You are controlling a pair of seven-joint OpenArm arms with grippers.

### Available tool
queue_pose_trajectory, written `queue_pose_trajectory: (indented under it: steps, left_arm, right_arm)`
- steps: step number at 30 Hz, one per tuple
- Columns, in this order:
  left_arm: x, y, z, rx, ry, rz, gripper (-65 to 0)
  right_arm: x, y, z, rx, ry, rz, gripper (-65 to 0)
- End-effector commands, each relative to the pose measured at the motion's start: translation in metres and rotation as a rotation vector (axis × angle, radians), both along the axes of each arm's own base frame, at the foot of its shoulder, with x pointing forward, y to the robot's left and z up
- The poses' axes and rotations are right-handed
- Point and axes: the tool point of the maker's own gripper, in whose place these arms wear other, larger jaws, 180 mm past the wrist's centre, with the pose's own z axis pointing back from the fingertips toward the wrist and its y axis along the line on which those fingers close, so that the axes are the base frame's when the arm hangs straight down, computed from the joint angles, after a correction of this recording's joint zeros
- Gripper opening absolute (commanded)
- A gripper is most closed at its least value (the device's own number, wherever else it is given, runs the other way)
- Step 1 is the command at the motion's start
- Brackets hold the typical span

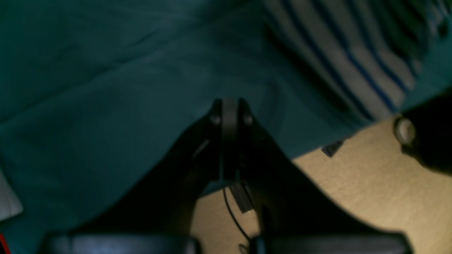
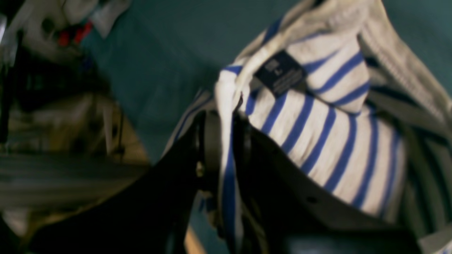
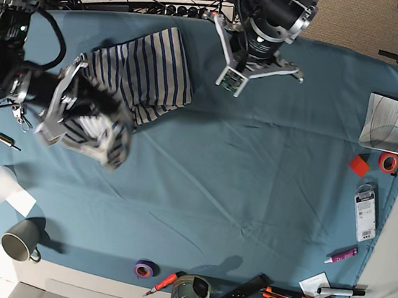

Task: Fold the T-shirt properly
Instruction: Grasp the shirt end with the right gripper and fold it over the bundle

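T-shirt point(image 2: 317, 134) fabric sits pinched inside right pincer point(image 2: 226, 123), lifted.

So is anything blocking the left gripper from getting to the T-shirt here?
Nothing visible. The left gripper is shut and empty over bare teal cloth, and only cloth lies between it and the T-shirt. The right gripper already grips a shirt edge.

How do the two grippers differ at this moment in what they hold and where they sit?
The right gripper is clamped on a bunched fold of the T-shirt, lifting part of it off the teal cloth; the left gripper is shut on nothing. The right gripper sits at the shirt's near end, while the left gripper hangs beside the shirt, over bare cloth near the table's far edge. Both are dark two-finger grippers.
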Motion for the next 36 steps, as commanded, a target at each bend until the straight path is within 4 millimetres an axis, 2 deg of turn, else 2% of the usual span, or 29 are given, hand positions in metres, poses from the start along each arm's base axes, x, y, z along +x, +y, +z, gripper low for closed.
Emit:
queue_pose_trajectory:
  steps: [1,4,12,17,26,29,35,36]
  left_arm:
    - [0.002,0.003,0.006,0.007,-0.025,0.039,-65.0]
    - [0.001,0.012,0.002,0.047,-0.028,0.049,-65.0]
    - [0.001,0.023,0.001,0.088,-0.039,0.076,-65.0]
    - [0.009,0.048,0.005,0.184,-0.086,0.181,-65.0]
    - [0.017,0.080,0.017,0.282,-0.166,0.326,-65.0]
    - [0.020,0.083,0.021,0.292,-0.193,0.343,-65.0]
    - [0.020,0.083,0.021,0.290,-0.192,0.345,-65.0]
    - [0.020,0.083,0.021,0.290,-0.192,0.345,-65.0]
  right_arm:
    - [-0.001,0.002,0.010,0.005,-0.025,0.026,-65.0]
    - [-0.014,0.008,0.002,-0.020,0.010,0.072,-65.0]
    - [-0.027,0.015,-0.009,-0.047,0.061,0.134,-65.0]
    - [-0.047,0.024,-0.025,-0.073,0.138,0.214,-65.0]
    - [-0.075,0.045,-0.043,-0.063,0.228,0.319,-65.0]
    - [-0.084,0.050,-0.048,-0.059,0.255,0.348,-65.0]
    - [-0.084,0.052,-0.048,-0.054,0.256,0.350,-65.0]
    - [-0.084,0.052,-0.048,-0.054,0.256,0.350,-62.5]
